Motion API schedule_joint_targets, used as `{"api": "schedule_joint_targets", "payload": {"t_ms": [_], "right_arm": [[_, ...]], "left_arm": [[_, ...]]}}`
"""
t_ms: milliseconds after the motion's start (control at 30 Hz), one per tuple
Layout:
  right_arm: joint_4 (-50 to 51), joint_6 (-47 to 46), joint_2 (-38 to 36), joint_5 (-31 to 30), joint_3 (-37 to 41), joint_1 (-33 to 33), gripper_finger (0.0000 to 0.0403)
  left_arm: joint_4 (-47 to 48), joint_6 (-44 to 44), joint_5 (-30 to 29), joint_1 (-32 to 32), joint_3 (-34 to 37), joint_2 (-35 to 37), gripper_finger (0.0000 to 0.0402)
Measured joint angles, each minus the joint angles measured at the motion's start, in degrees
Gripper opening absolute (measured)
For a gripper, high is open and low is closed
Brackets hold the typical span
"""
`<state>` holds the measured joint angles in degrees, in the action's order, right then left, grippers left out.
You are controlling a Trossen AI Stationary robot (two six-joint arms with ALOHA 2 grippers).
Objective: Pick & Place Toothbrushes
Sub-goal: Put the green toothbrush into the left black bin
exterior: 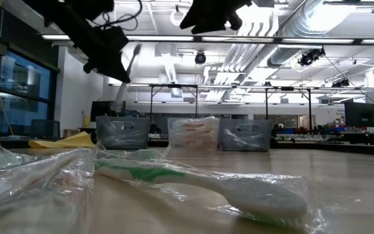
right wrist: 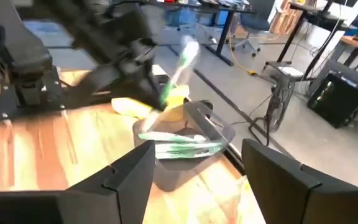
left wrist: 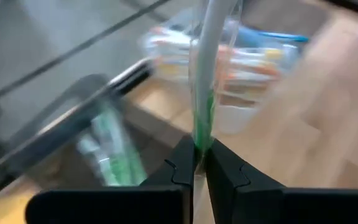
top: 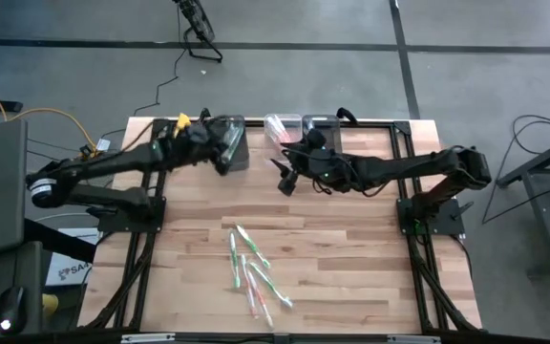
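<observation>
Green-and-white toothbrush (left wrist: 202,99) sits pinched in the left end effector (left wrist: 199,163) above the left bin (right wrist: 182,146); the slippery wrapper could let it fall outside. Right end effector (right wrist: 194,174) gapes wide in front of the middle bin, empty.

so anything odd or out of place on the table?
Nothing damaged. Wrapped toothbrushes lie scattered at crossing angles at the table's near edge, unsorted. Left gripper holds a green toothbrush over the left bin; right gripper is open, empty.
</observation>
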<state>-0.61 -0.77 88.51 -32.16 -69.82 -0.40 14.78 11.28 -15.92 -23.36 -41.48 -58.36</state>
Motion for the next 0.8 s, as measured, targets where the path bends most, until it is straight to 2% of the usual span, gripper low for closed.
{"api": "schedule_joint_targets", "payload": {"t_ms": [133,267,333,633,800], "right_arm": [[3.67,-1.49,-0.12,0.11,-0.02,0.0,0.0235],[5.11,-2.53,-0.02,0.13,0.0,-0.07,0.0232],[5.77,-2.72,-0.05,0.13,0.0,-0.09,0.0232],[6.9,-2.72,-0.02,0.59,0.0,-0.09,0.0231],[6.91,-2.65,-0.02,0.58,0.0,-0.09,0.0231]], "left_arm": [[10.11,3.71,4.2,-7.87,-5.06,-3.8,0.0012],[11.09,3.89,12.21,-13.54,-7.25,-8.82,0.0012],[11.21,3.77,13.78,-15.74,-7.86,-11.75,0.0012],[11.85,3.91,19.79,-21.29,-9.89,-23.21,0.0013],[12.0,3.5,21.4,-22.82,-11.11,-25.55,0.0044]]}}
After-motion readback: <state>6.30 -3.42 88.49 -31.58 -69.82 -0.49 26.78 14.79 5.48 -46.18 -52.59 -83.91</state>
